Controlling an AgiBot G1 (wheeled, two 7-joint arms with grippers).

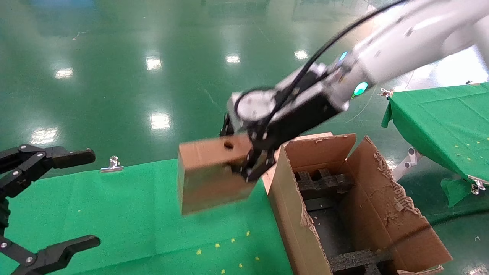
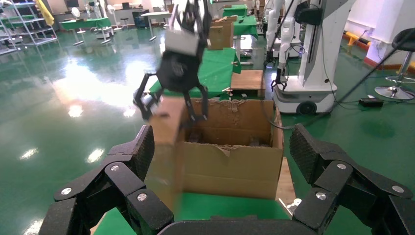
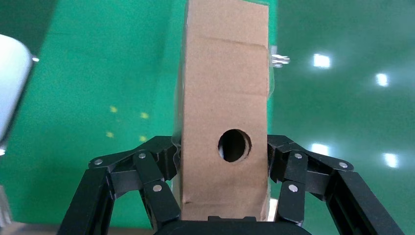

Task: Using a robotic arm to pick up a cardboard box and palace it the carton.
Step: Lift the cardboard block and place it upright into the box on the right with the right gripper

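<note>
My right gripper (image 1: 244, 151) on the white arm is shut on the small brown cardboard box (image 1: 212, 173), clamping its broad sides near the round hole. The box hangs in the air above the green table, just left of the carton's near wall. In the right wrist view the box (image 3: 225, 112) stands between the fingers (image 3: 156, 171) with its hole facing the camera. The large carton (image 1: 366, 214) with torn flaps and black foam inserts stands open at the right. The left wrist view shows the carton (image 2: 235, 156) and the held box (image 2: 166, 147).
My all-black left gripper (image 1: 57, 198) hangs open and empty at the table's left edge. A second green-draped table (image 1: 443, 122) stands at the far right. A metal clip (image 1: 112, 165) sits on the table's far edge. Green floor lies beyond.
</note>
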